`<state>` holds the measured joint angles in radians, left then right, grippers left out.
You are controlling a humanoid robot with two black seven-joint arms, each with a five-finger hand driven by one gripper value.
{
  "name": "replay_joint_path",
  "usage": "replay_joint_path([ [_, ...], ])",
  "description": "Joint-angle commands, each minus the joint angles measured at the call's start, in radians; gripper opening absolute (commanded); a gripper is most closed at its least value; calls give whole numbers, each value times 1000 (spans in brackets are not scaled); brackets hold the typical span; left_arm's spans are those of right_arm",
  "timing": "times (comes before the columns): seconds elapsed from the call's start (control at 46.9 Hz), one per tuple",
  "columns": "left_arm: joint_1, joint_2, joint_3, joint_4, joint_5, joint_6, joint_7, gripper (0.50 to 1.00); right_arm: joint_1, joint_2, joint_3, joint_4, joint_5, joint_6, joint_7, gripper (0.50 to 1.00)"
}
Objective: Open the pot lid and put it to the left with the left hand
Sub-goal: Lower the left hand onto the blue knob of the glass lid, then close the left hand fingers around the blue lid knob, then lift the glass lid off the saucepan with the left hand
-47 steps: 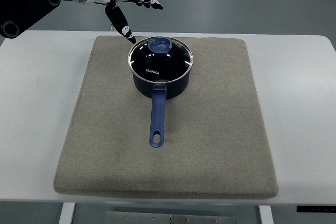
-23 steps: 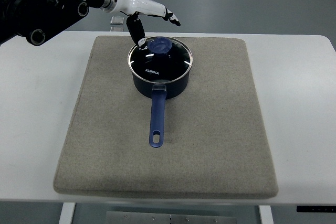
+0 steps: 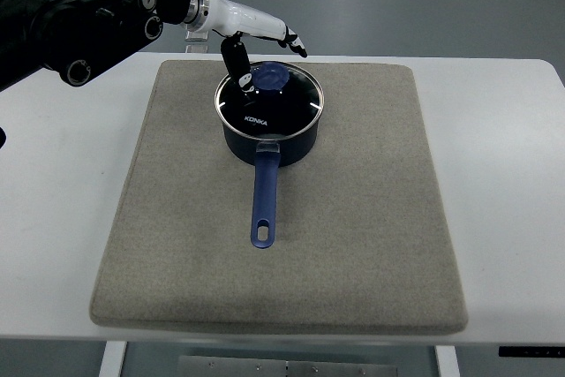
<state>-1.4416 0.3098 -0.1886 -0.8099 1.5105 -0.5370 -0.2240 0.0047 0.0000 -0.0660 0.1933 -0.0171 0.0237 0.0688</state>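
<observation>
Risk sits mainly in the grip: the left hand (image 3: 256,50) hovers just above the blue knob (image 3: 270,78) of the lid (image 3: 271,101), its fingers spread apart and clamped on nothing, with the thumb (image 3: 237,63) hanging down at the knob's left side and the other fingers (image 3: 291,41) stretched out beyond the pot's far rim. If the hand closes with only the thumb against the knob, I judge the lid could tip, slide off the pot (image 3: 270,134) or drop back onto it. The lid looks like glass with a metal rim, so a drop onto the pot or the mat (image 3: 371,218) could chip it or knock the pot sideways. A lift that drags rather than rises could also turn the pot, since nothing holds it.

The pot stands on the mat, toward the mat's far edge and slightly left of its middle, with the lid seated flat on top. The pot's long axis runs along its blue handle (image 3: 265,196), which points from the pot straight toward the mat's near edge. The mat lies on a white table (image 3: 53,218). No right hand shows.
</observation>
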Motion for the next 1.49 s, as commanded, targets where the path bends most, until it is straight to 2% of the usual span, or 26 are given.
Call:
replay_joint_path([
  [0.0, 1, 0, 0, 0, 4, 0, 0, 941, 0, 0, 0, 0, 0, 1, 0, 917],
  [0.128, 1, 0, 1, 0, 11, 0, 0, 939, 0, 0, 0, 0, 0, -1, -1, 917],
  [0.32, 0, -15, 44, 11, 11, 5, 0, 866, 0, 0, 0, 0, 0, 1, 0, 917],
  [0.618, 1, -20, 44, 12, 11, 9, 0, 864, 0, 0, 0, 0, 0, -1, -1, 917],
  [0.746, 1, -20, 44, 12, 11, 8, 0, 849, 0, 0, 0, 0, 0, 1, -1, 917],
  [0.789, 1, -20, 44, 12, 11, 8, 0, 825, 0, 0, 0, 0, 0, 1, 0, 917],
  [0.959, 0, -20, 44, 12, 11, 8, 0, 789, 0, 0, 0, 0, 0, -1, 0, 917],
  [1.236, 0, -20, 44, 12, 13, 8, 0, 776, -2, 0, 0, 0, 0, -1, 0, 917],
  [1.3, 0, -20, 44, 12, 13, 8, 0, 748, 0, 0, 0, 0, 0, 1, 0, 917],
  [1.407, -2, -20, 44, 12, 13, 8, 0, 735, 0, 0, 0, 0, 0, 1, 0, 917],
  [1.471, -2, -20, 44, 12, 13, 8, 0, 699, 0, 0, 0, 0, 0, -1, -1, 917],
])
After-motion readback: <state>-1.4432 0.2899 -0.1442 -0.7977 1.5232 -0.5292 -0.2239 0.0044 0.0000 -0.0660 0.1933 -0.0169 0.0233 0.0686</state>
